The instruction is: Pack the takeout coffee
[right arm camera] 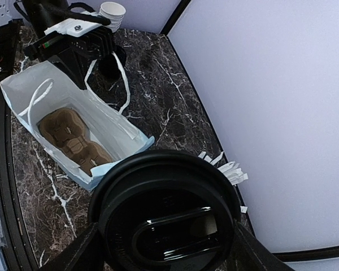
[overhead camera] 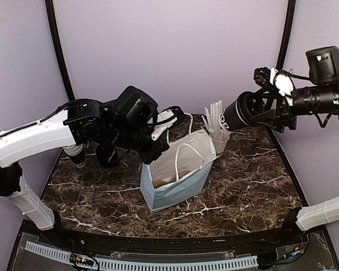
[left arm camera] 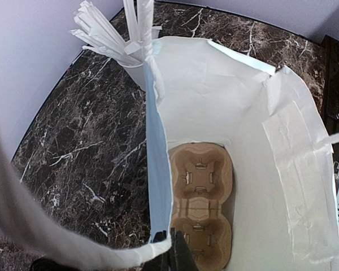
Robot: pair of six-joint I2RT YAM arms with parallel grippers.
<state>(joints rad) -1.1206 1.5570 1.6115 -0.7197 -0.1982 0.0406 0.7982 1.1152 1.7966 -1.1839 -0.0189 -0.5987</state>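
Takeout coffee [right arm camera: 169,226] is clamped in the right gripper [overhead camera: 237,114], jaws spread round its dark wall. It hangs high at two o'clock of the table [overhead camera: 260,180], just above the stick cup [overhead camera: 221,144]. Left gripper [left arm camera: 175,255] has its jaws pinched together on the ten o'clock rim of the paper bag [overhead camera: 178,169], probably holding the mouth open so the coffee can go down into the cardboard carrier [left arm camera: 200,209].

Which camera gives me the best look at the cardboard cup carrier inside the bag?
Left wrist: it looks straight down into the open paper bag, with the cup carrier filling the bottom, wells visible. Right wrist shows it smaller and oblique. Top external catches only a brown sliver through the bag's mouth.
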